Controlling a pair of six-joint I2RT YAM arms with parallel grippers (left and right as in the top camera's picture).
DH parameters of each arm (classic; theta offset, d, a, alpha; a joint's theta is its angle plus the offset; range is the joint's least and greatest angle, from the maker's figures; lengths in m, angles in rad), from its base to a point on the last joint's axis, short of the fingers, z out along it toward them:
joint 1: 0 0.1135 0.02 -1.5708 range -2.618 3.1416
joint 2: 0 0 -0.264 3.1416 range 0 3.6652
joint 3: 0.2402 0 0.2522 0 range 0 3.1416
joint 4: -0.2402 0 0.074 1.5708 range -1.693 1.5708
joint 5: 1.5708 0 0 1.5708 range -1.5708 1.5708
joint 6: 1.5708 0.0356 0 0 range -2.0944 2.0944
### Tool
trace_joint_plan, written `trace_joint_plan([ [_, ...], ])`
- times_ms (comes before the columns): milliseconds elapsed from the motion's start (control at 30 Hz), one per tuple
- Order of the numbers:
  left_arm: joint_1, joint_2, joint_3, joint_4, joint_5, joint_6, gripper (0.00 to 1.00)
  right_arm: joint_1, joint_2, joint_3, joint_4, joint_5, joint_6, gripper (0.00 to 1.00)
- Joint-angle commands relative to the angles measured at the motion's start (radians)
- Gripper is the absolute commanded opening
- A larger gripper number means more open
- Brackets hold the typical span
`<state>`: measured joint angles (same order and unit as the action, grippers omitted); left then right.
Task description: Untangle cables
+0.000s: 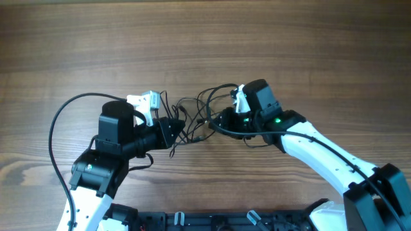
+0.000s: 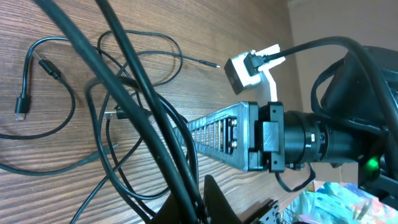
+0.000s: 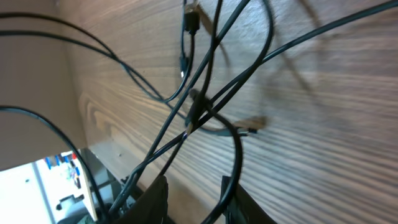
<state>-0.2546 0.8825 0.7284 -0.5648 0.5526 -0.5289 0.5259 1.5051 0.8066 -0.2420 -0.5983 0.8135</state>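
Observation:
The cables (image 1: 192, 117) are thin black cords in a tangle on the wooden table between my two grippers. In the left wrist view the loops (image 2: 124, 124) spread over the wood, with a plug end (image 2: 22, 114) at the far left. My left gripper (image 1: 172, 131) (image 2: 189, 186) is shut on several strands that rise taut from its jaws. My right gripper (image 1: 221, 122) (image 3: 194, 180) is open. One strand (image 3: 236, 155) runs down along its right finger, and other strands (image 3: 199, 106) cross above it. A silvery plug (image 3: 252, 124) lies on the wood.
The right arm (image 2: 298, 134) with its white camera mount (image 2: 245, 71) lies close in front of the left gripper. A thick arm cable (image 1: 58, 128) loops out at the left. A black rail (image 1: 192, 221) runs along the table's front edge.

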Motion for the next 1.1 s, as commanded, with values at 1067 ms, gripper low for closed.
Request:
trace_joint_plan([
  [1067, -0.057, 0.202, 0.005, -0.132, -0.048, 0.005, 0.44, 0.130, -0.005, 0.001, -0.032, 0.291, -0.234, 0.46],
])
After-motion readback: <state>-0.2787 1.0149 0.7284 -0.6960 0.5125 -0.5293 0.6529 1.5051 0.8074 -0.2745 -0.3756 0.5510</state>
